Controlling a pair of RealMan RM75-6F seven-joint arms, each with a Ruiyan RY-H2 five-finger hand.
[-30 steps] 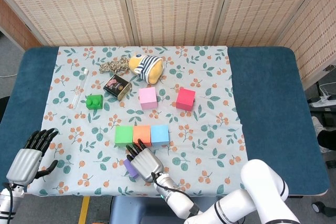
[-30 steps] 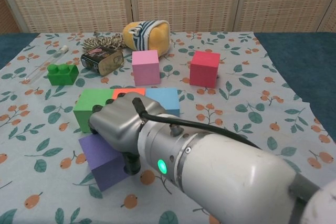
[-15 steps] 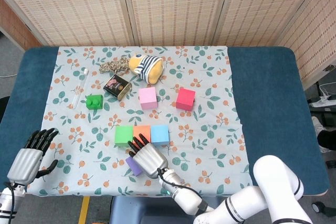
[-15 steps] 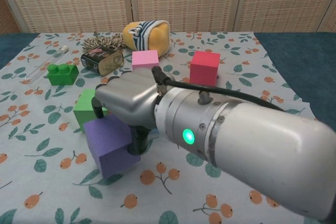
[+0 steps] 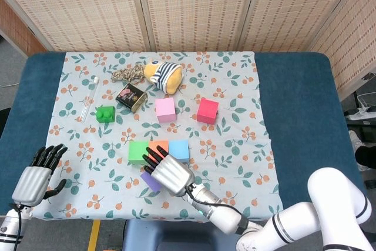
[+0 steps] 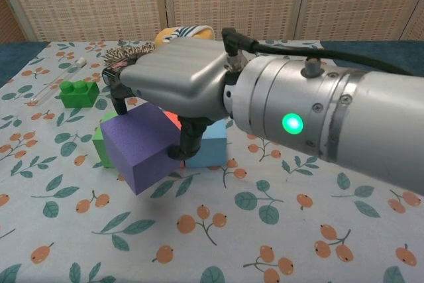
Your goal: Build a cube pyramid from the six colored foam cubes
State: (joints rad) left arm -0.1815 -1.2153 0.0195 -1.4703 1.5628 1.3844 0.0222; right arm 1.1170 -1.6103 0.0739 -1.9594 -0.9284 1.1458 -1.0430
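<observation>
Right hand (image 6: pixel 175 84) gripped the purple cube (image 6: pixel 147 145), fingers wrapped over its top, lifted clear of the cloth (image 5: pixel 235 110) just in front of the green cube (image 5: pixel 137 151). Green, orange (image 5: pixel 158 144) and blue (image 5: pixel 180 149) cubes sat touching in a row. Pink (image 5: pixel 165 110) and red (image 5: pixel 207 110) cubes were behind that row (well apart from each other). Left hand (image 5: pixel 36 177) held nothing, fingers spread, far left of the row.

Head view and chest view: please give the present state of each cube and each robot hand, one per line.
purple cube: gripped, off the cloth
right robot hand: grips the purple cube
left robot hand: holds nothing, fingers apart
green cube, orange cube, blue cube: in a row, touching
pink cube: alone on cloth
red cube: alone on cloth
</observation>
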